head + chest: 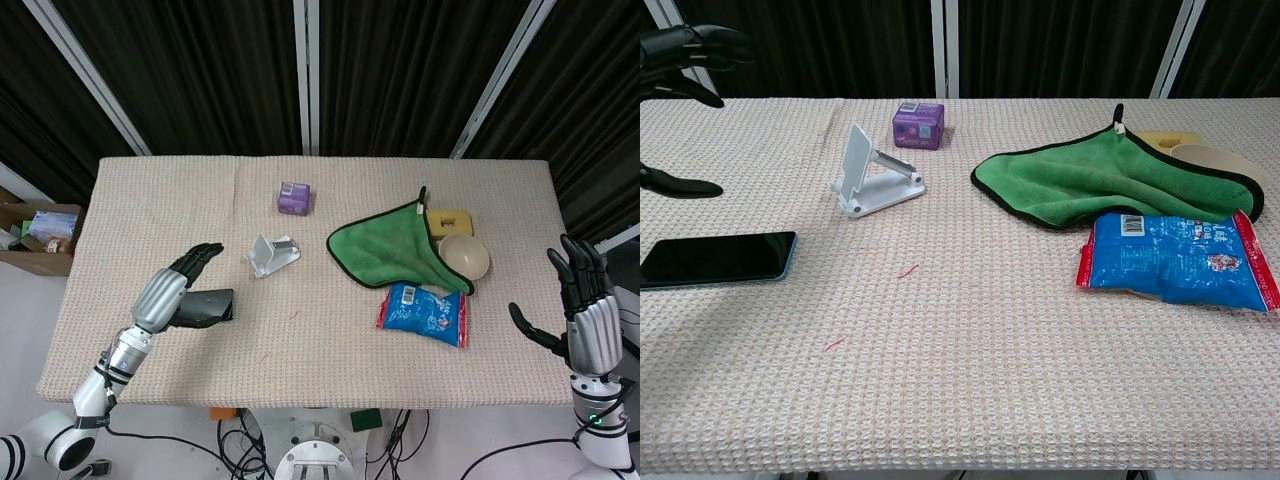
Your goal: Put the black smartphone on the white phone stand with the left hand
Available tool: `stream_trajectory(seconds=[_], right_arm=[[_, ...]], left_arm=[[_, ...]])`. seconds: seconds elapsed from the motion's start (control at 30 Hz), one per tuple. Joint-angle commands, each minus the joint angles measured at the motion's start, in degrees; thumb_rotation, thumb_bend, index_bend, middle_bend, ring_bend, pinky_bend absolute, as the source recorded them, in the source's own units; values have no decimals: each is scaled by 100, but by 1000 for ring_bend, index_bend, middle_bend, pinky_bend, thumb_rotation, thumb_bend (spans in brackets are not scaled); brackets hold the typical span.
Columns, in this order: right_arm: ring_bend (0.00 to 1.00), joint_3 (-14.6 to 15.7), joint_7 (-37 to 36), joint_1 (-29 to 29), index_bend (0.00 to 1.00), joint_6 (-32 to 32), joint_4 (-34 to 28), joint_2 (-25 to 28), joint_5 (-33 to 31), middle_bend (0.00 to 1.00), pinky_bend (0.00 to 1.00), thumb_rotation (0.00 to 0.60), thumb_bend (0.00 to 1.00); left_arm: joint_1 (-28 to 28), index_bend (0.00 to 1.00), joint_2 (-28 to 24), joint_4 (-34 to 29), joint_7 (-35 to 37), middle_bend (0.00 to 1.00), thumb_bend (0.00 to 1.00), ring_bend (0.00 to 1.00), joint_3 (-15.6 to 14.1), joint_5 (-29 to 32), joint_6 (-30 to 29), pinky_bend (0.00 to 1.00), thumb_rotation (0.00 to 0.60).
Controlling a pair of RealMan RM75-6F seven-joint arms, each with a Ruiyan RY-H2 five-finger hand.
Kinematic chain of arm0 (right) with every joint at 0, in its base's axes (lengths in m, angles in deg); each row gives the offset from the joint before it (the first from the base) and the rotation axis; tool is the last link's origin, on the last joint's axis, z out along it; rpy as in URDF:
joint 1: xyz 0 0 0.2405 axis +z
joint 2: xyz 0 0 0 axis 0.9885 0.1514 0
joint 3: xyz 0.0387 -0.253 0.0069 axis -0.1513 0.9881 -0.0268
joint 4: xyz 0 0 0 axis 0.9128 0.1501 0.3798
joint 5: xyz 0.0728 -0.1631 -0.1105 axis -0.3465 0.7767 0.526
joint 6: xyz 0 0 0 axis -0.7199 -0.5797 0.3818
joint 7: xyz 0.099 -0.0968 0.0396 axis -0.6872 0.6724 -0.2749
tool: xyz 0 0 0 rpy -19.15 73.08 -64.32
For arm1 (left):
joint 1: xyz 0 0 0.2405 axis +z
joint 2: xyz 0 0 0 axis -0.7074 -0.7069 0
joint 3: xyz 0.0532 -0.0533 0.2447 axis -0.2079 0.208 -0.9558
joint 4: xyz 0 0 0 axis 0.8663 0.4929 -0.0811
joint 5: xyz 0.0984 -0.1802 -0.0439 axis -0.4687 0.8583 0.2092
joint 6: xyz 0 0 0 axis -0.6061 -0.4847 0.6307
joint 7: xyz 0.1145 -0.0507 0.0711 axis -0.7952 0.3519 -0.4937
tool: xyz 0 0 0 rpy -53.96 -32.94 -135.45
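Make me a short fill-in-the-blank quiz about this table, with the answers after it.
1. The phone lies flat on the ____, not on the stand.
2. The left hand hovers over the phone, holding ____.
3. The cloth is ____ in colour.
4. The right hand is off the table's ____ edge.

Answers: table; nothing; green; right

Head view looks steeply down; chest view sits low, nearer; both share the table (300,360).

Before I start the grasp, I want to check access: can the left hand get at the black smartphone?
Probably yes. The left hand hovers open right above the black smartphone, which lies flat and alone on the table, with nothing on it.
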Motion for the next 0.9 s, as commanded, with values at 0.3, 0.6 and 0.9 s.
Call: stream_trajectory(seconds=[0.3, 0.6, 0.9], right_arm=[[0, -76, -424, -76, 0, -6, 322, -128, -137, 0, 0, 600, 306], [0, -147, -425, -113, 0, -26, 318, -83, -137, 0, 0, 600, 305], [0, -200, -415, -131, 0, -50, 372, -159, -130, 0, 0, 600, 318]], left_arm=[[-49, 51, 69, 55, -263, 51, 88, 32, -106, 98, 3, 193, 600], [-93, 105, -373, -394, -1485, 58, 79, 31, -332, 1142, 978, 193, 600], [-295, 110, 108, -316, -2437, 66, 73, 31, -300, 2256, 1581, 194, 593]])
